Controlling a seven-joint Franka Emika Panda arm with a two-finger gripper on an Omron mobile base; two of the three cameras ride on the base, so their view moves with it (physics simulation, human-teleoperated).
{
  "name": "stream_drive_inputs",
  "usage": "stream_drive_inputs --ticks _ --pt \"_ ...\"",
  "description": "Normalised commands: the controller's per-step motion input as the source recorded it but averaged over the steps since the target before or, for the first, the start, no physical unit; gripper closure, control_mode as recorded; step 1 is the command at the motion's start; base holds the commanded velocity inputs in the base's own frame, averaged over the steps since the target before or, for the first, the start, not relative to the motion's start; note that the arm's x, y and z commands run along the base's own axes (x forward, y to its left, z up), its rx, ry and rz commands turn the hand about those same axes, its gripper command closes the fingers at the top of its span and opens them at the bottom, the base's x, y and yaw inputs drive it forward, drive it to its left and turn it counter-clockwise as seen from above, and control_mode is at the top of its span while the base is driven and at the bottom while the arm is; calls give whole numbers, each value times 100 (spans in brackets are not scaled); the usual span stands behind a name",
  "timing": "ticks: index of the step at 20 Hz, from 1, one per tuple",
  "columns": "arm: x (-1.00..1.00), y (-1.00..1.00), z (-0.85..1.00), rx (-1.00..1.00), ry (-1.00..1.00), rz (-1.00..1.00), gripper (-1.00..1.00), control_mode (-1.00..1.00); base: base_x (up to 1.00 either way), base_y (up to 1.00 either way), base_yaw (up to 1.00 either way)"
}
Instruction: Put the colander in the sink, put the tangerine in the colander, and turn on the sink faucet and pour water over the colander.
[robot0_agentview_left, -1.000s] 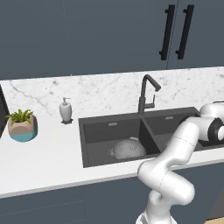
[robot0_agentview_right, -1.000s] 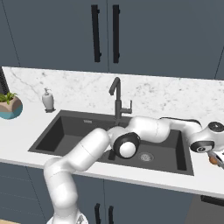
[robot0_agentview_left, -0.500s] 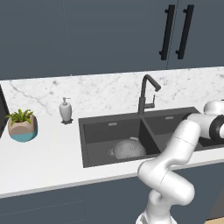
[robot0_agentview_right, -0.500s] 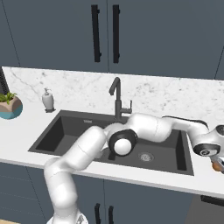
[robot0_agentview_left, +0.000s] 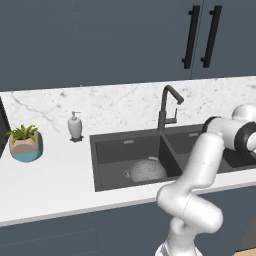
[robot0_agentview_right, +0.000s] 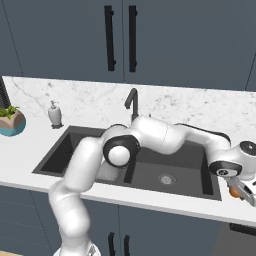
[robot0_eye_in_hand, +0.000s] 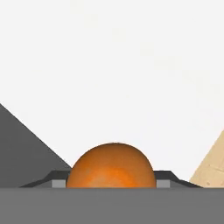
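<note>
1. The white marble bench (robot0_agentview_left: 50, 175) runs wide under the dark blue cabinets; its front edge lies near the robot, and its left part has open room around the small potted plant in a beige and teal bowl (robot0_agentview_left: 26, 145) and the white soap dispenser (robot0_agentview_left: 75, 126).
2. The dark grey rectangular double-basin sink (robot0_agentview_left: 107, 167) is cut into the bench; a thin wall divides its two basins.
3. The tall dark slim faucet (robot0_agentview_left: 167, 107) stands behind this dividing wall.
4. The grey metal round colander with holes (robot0_agentview_left: 147, 170) sits in the left basin, near the front wall.
5. The two-finger gripper (robot0_agentview_right: 240, 192) hangs past the right end of the sink, over the front edge of the bench.
6. The small round orange tangerine (robot0_eye_in_hand: 111, 166), smooth and glossy, sits between the jaws, which are closed on its sides.
</note>
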Motion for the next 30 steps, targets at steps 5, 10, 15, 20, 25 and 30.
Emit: stream_drive_inputs --ticks 5,10,15,20,25,30 --pt "2 89 11 2 0 16 100 -100 0 0 0" --pt "15 80 16 4 1 11 100 -100 0 0 0" --pt "5 100 0 0 7 15 100 -100 0 0 0" --pt "2 100 0 0 13 21 100 -100 0 0 0" --pt "3 100 0 0 15 22 100 -100 0 0 0" --pt "1 100 0 0 16 20 100 -100 0 0 0"
